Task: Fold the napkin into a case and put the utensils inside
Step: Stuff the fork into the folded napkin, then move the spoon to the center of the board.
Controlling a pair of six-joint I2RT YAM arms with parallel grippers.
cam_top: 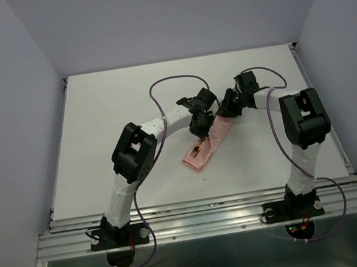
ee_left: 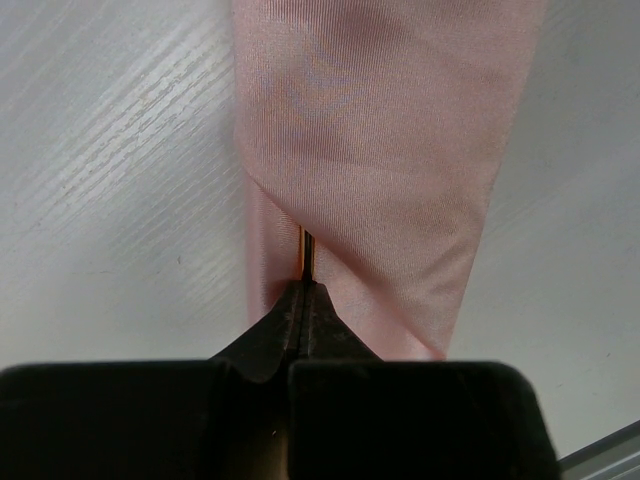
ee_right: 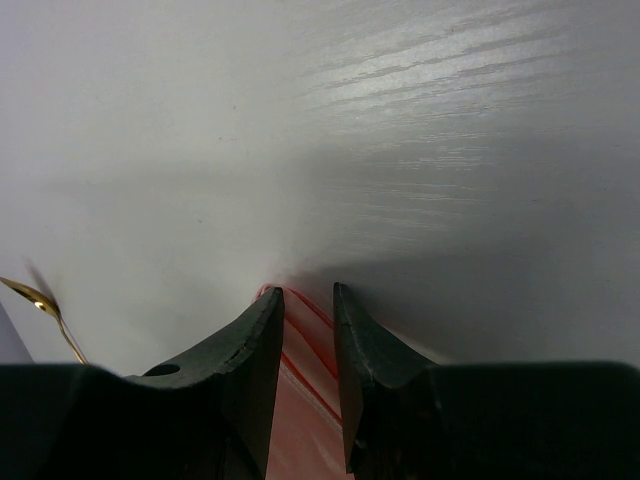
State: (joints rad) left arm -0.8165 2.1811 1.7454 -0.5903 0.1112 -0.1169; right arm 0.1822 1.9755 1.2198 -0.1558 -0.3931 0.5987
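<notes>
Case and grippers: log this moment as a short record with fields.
case: pink folded strip, lying diagonally on the table
left gripper: shut on the utensil
utensil: thin gold sliver running from the left fingertips under the case's diagonal fold
right gripper: jaws narrowly apart, the case's end showing between them; whether it is gripped cannot be told
</notes>
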